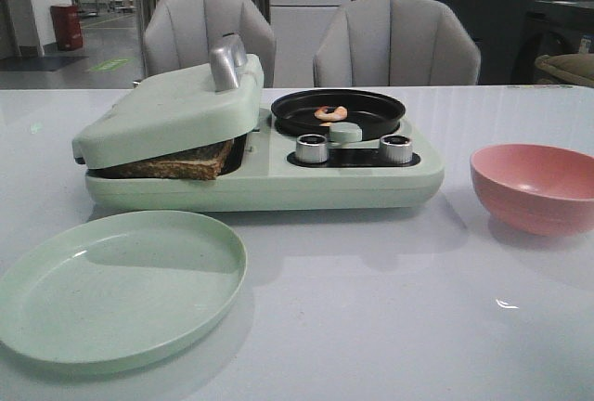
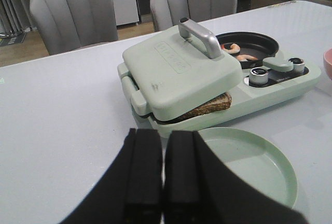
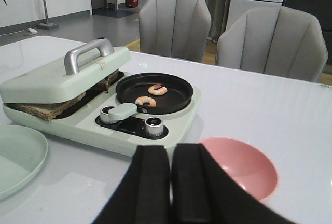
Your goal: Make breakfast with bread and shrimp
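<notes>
Pale green breakfast-maker appliance (image 1: 278, 174) sits at the centre of the white glossy table (image 1: 390, 308). Its left half is a sandwich press with a hinged pale green lid (image 1: 167, 109) carrying a brushed-metal handle (image 1: 226, 62). The lid rests tilted, not fully down, on the light tan wholemeal bread with dark brown crust (image 1: 181, 163); a corner of the bread juts out of the near side of the press. How many slices lie under the lid cannot be told.

The right half of the appliance holds a round black non-stick pan (image 1: 337, 111) with a short pale green handle (image 1: 345, 131) pointing toward the near side. Two small curled orange-pink shrimp lie in the pan, apart from each other: one nearer the pan handle (image 3: 145, 101), one farther back (image 3: 157, 89). In the front view only one pink cluster is resolved. Two silver knobs flank the pan handle, left knob (image 1: 312, 148) and right knob (image 1: 396, 148).

A round pale green plate (image 1: 121, 288) sits near and left of the appliance, close to its front edge. A pink round bowl (image 1: 534, 187) stands right of the appliance, apart from it.

Left gripper (image 2: 162, 182): black fingers pressed together, holding nothing, above the table just near of the plate. Right gripper (image 3: 170, 185): fingers likewise closed together, holding nothing, just near of the bowl.

Two grey upholstered chairs (image 1: 394, 44) stand beyond the far table edge.
</notes>
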`<state>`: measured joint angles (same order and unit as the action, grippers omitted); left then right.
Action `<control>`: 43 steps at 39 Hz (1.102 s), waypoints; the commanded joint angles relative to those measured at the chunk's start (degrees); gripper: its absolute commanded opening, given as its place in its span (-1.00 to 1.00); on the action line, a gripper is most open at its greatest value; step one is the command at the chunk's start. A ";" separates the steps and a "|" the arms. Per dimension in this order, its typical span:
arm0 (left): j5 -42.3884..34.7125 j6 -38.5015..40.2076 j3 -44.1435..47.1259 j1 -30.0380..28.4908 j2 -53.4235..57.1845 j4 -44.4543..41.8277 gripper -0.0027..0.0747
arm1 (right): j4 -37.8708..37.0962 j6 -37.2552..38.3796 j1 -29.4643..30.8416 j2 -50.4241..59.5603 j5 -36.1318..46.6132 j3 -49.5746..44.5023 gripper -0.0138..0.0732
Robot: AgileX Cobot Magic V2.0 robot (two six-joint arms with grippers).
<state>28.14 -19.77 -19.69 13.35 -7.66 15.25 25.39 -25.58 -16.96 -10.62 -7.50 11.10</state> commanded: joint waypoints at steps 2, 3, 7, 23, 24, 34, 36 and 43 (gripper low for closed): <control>-4.48 0.62 -1.42 0.46 -0.56 0.82 -0.64 | -0.20 -0.85 0.08 -0.49 6.15 1.44 -0.37; -4.48 0.62 -1.42 0.46 -0.56 0.82 -0.64 | -0.20 -0.85 0.08 -0.49 6.60 1.44 -0.37; -4.48 0.62 -1.42 0.46 -0.56 0.82 -0.64 | -0.20 -0.85 0.08 -0.49 6.84 1.44 -0.37; -4.48 0.62 -1.42 0.46 -0.56 0.82 -0.64 | -0.20 -0.85 0.08 -0.49 6.84 1.44 -0.37; -4.48 0.62 -1.42 0.46 -0.56 0.82 -0.64 | -0.20 -0.85 0.08 -0.49 6.84 1.44 -0.37; -5.25 0.62 -0.56 0.46 -0.56 0.71 -0.64 | -0.20 -0.85 0.08 -0.49 6.84 1.44 -0.37; -6.85 0.62 0.29 0.46 -0.56 0.15 -0.64 | -0.20 -0.85 0.08 -0.49 6.84 1.44 -0.37; -19.77 17.31 6.47 -1.77 -0.56 -10.51 -0.64 | -0.20 -0.85 0.08 -0.49 6.84 1.44 -0.37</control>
<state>18.92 -11.91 -14.21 12.67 -7.66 9.82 25.39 -25.58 -16.96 -10.62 -5.37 11.10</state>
